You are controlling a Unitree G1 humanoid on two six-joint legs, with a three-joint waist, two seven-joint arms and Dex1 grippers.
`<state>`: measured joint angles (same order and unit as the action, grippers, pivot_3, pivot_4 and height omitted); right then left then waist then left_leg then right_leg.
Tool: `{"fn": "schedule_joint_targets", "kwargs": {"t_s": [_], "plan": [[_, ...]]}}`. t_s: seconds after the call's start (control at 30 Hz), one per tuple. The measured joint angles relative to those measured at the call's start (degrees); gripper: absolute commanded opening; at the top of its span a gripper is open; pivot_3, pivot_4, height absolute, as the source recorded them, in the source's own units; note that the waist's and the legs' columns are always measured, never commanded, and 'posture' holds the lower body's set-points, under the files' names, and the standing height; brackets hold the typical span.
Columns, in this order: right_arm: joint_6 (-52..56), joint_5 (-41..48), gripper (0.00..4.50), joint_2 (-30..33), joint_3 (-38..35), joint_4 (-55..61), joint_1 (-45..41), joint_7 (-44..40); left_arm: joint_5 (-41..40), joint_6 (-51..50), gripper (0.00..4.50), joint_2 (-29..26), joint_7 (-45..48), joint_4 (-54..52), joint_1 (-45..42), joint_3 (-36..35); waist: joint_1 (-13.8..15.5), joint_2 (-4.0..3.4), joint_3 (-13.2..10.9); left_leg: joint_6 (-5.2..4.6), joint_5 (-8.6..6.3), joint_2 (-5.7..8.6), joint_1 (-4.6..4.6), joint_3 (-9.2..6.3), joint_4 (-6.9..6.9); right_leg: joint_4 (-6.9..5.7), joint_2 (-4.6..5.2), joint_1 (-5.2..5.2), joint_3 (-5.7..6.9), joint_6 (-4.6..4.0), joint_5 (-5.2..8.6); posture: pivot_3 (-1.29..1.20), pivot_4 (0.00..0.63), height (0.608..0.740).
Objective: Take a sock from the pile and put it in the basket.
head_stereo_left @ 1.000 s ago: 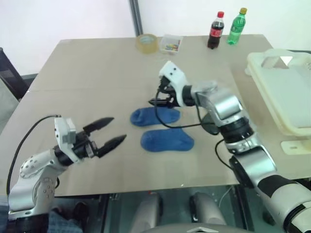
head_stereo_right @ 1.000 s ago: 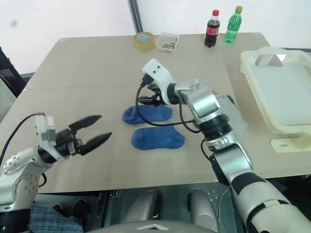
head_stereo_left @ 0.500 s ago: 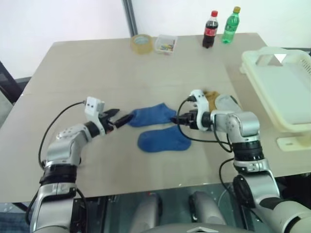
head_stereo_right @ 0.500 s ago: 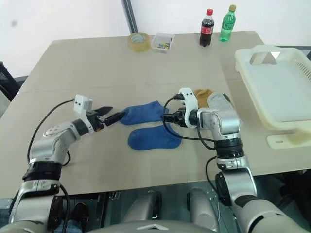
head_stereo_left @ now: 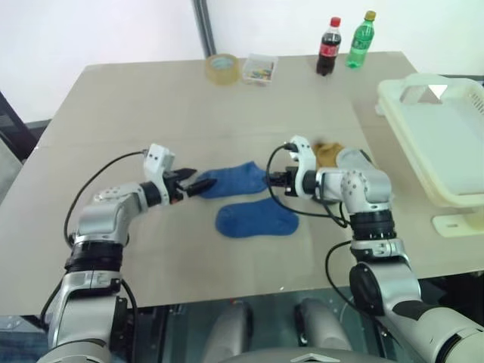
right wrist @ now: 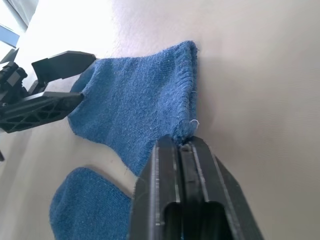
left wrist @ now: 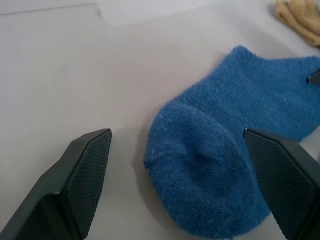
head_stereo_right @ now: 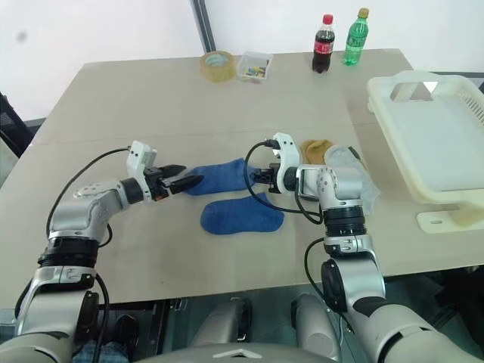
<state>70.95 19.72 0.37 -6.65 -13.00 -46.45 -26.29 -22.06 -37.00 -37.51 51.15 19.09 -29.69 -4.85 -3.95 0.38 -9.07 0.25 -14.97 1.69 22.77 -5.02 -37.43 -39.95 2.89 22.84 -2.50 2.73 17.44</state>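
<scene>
Blue knit lies flat on the bench (head_stereo_left: pixel 151 98), and the right gripper (right wrist: pixel 181 146) is pinched tight on the cuff of the sock (head_stereo_left: pixel 234 180), while the left gripper (head_stereo_left: pixel 198 184) stands wide at its toe. Best lift gently, clear the second blue sock (head_stereo_left: pixel 255 218), then swing towards the basket (head_stereo_left: pixel 397 94) far right.

Both arms are silver-grey metal with black bands at the joints and chunky rounded segments. Each wrist has a small white camera box with a thin black cable looping back along the forearm. The left end effector (head_stereo_left: pixel 198 184) and right end effector (head_stereo_left: pixel 274 181) have black fingers; close up, the pads (left wrist: pixel 85 175) are textured in a fine grid.
</scene>
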Motion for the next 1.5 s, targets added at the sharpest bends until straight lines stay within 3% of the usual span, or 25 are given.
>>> {"fn": "schedule_joint_targets", "kwargs": {"t_s": [0.23,0.33,0.4,0.43,0.57,0.6,0.77,0.9,1.03,1.13,1.37,1.5], "plan": [[-1.29,0.34,0.05,0.36,0.16,-1.12,0.0,0.59,1.19,-7.86,4.5,-2.63,-0.31,-4.24,0.04,2.42,-0.19,-0.33,0.31,-0.14,-0.08,-0.02,-0.11,0.04,0.01,-0.02,-0.14,-0.05,-0.06,0.0,0.0,0.0,0.15,0.74],[-1.99,0.53,0.0,0.36,0.75,-1.64,0.0,0.66,1.41,-11.17,3.3,-2.77,-1.36,-5.13,0.03,2.52,-0.21,-0.57,0.57,-0.18,-0.1,-0.02,-0.15,0.06,0.01,-0.02,-0.14,-0.08,-0.08,0.0,0.0,0.0,0.15,0.74],[-2.41,0.59,0.0,0.37,1.13,-1.72,0.0,0.68,1.39,-12.4,2.22,-2.81,-1.41,-5.13,0.07,2.49,-0.18,-0.71,0.69,-0.18,-0.1,-0.02,-0.17,0.06,0.01,-0.02,-0.16,-0.12,-0.08,0.0,0.0,0.0,0.15,0.74],[-2.5,0.67,0.0,0.36,1.2,-1.74,0.0,0.68,1.39,-12.83,1.96,-2.79,-1.5,-5.11,0.13,2.45,-0.15,-0.72,0.72,-0.18,-0.1,-0.02,-0.19,0.06,0.01,-0.01,-0.16,-0.14,-0.07,0.0,0.0,0.0,0.15,0.74],[-2.86,0.96,0.0,0.44,1.24,-1.89,-0.01,0.68,1.24,-14.38,0.26,-2.52,-1.79,-4.84,0.27,1.93,-0.07,-0.72,0.74,-0.18,-0.1,0.0,-0.22,0.05,0.01,-0.01,-0.15,-0.18,-0.07,0.0,0.0,0.0,0.15,0.74],[-2.91,1.0,0.0,0.46,1.25,-1.95,-0.01,0.69,0.98,-14.94,0.04,-2.29,-1.61,-4.83,0.27,1.91,-0.06,-0.72,0.75,-0.18,-0.1,0.0,-0.22,0.05,0.01,-0.01,-0.15,-0.18,-0.06,0.0,0.0,0.0,0.15,0.74],[-3.04,1.06,0.0,0.77,1.55,-1.99,-0.01,0.72,0.26,-14.05,0.04,-1.3,-1.55,-4.29,1.04,0.25,-0.02,-0.72,0.76,-0.18,-0.1,-0.01,-0.23,0.03,0.01,-0.01,-0.12,-0.19,-0.06,0.0,0.0,0.0,0.15,0.74],[-1.19,2.01,0.0,2.91,2.06,2.75,1.18,0.75,-3.5,-10.51,0.04,2.79,-1.43,-6.41,5.46,-5.39,0.25,-0.68,0.74,-0.16,-0.09,-0.02,-0.01,-0.08,-0.01,0.06,0.1,-0.09,0.04,0.0,0.0,0.0,0.15,0.74],[9.05,6.46,0.0,5.18,-0.93,18.54,5.03,2.14,-13.87,-15.03,0.04,7.94,-3.5,-18.54,10.56,-11.97,0.56,-0.38,0.59,-0.02,-0.01,-0.01,0.32,-0.21,-0.03,0.11,0.18,0.11,-0.01,0.0,0.0,0.0,0.15,0.74],[18.49,12.27,0.0,5.75,-7.24,33.38,8.58,3.88,-20.82,-19.34,0.04,6.78,-5.79,-31.44,16.45,-17.05,0.0,-0.26,0.61,-0.01,-0.01,-0.08,0.58,-0.2,0.01,0.1,0.16,0.41,-0.06,0.0,0.0,0.0,0.15,0.74],[21.19,27.6,0.0,6.56,-13.99,46.02,22.7,14.27,-28.08,-24.81,0.04,6.24,-11.84,-44.81,27.64,-19.48,0.31,-0.25,0.58,-0.2,-0.1,-0.1,0.23,-0.1,0.01,0.05,0.15,0.13,-0.09,0.0,0.0,0.0,0.15,0.74],[21.19,34.52,0.0,5.84,-13.94,47.62,28.41,22.07,-25.23,-23.01,0.04,5.27,-14.2,-47.97,34.01,-15.58,0.47,-0.24,0.56,-0.2,-0.11,-0.15,-0.2,-0.06,0.06,0.1,0.01,-0.27,-0.07,0.0,0.01,0.0,0.15,0.74]]}}
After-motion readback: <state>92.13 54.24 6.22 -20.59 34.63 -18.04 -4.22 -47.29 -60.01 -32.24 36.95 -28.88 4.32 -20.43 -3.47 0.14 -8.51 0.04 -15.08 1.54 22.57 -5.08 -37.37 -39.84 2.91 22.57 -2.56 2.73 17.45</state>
